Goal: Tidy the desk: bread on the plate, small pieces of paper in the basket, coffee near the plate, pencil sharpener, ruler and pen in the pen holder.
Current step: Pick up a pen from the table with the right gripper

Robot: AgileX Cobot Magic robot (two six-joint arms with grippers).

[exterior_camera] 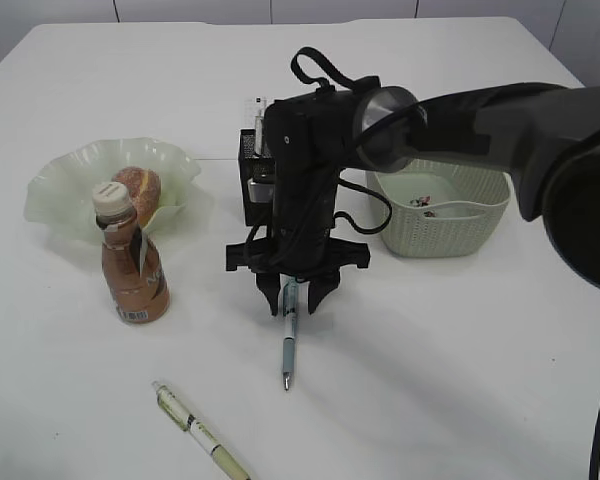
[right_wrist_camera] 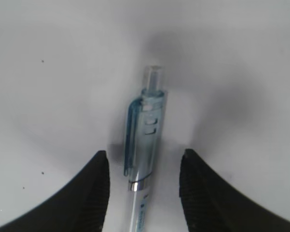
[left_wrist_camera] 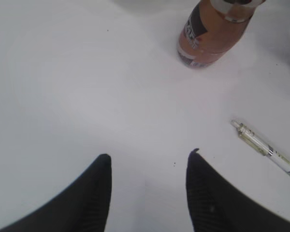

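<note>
Desk (exterior_camera: 450, 380): white worktop, objects spread across its middle band. Toward the left edge, plate (exterior_camera: 65, 185), pale green, wavy rim, with the bread (exterior_camera: 140, 190) lying in it. Coffee (exterior_camera: 132, 265) stands upright just in front of the plate on the near side, white cap on, touching or almost touching the rim, can't tell which. Near the front edge, left of centre, a white-barrelled pen (exterior_camera: 200, 432) lies flat, angled, well apart from the bottle. In the left wrist view the left gripper (left_wrist_camera: 147, 166) hangs over bare worktop, jaws apart at medium width, holding nothing; bottle base and the white pen show ahead of it.

Centre: blue pen (exterior_camera: 289, 335) lies flat, tip toward the front edge. Right gripper (exterior_camera: 295, 295) is down over its clip end, one finger either side. Right wrist view: jaws at medium spread, straddling the barrel with gaps visible on both sides, not clamped; pen on the surface. Behind the gripper, pen holder (exterior_camera: 248, 165), black mesh, mostly hidden by the arm; something white sticks out of its top, can't identify it.

Right of centre toward the right edge: basket (exterior_camera: 445, 225), pale green, perforated, upright, small scraps inside.
</note>
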